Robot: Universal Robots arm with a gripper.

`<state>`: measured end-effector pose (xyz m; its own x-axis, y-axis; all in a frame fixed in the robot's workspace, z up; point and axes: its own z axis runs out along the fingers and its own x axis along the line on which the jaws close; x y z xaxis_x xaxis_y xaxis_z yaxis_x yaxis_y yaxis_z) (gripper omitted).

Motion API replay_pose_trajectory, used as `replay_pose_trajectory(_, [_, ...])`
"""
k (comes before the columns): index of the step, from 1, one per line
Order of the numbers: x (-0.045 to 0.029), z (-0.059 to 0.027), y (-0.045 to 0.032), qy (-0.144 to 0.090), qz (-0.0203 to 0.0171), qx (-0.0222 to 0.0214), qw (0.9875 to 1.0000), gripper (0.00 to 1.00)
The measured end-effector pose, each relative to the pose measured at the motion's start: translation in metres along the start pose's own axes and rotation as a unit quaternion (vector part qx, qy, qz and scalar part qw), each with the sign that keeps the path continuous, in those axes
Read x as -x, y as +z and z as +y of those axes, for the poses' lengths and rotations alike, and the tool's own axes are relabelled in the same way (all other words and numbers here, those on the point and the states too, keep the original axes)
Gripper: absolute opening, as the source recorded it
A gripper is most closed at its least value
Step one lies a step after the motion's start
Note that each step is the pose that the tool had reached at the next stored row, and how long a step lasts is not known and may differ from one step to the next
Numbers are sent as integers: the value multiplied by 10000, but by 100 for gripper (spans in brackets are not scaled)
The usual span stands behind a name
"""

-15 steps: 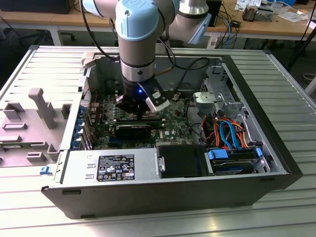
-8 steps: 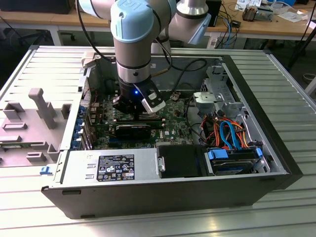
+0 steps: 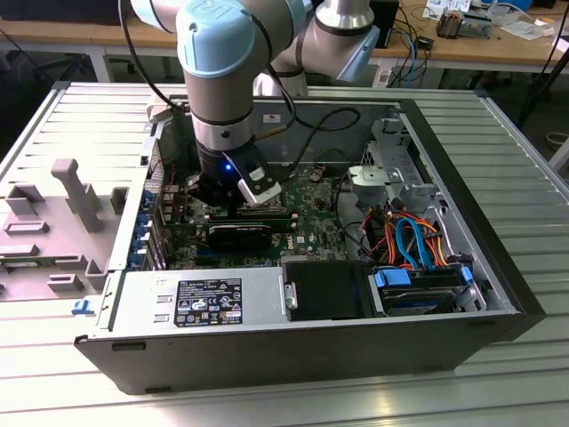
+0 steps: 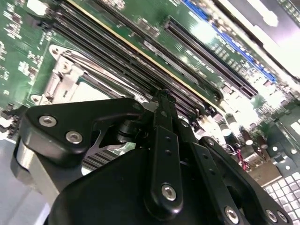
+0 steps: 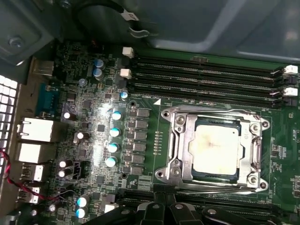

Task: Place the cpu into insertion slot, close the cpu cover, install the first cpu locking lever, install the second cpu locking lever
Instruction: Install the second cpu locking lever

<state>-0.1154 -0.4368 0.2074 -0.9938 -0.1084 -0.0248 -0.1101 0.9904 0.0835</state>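
A: Slatted metal bench, open PC case sitting on it.
B: Gripper?
A: Hanging low over the motherboard, fingers looking pressed together, gripping nothing.
B: CPU?
A: Lying in the insertion slot, cpu cover sitting down around it, beside the memory slots.

My exterior view looks down from high in front of the open computer case. Both wrist views sit close above its green board, sharing the socket and memory slots.
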Motion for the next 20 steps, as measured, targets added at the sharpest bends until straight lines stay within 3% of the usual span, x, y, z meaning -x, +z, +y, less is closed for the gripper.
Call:
replay_pose_trajectory(12, [-11,59,36,-308,26,9,9995,11])
replay_pose_trajectory(20, [-12,58,38,-311,5,153,9994,11])
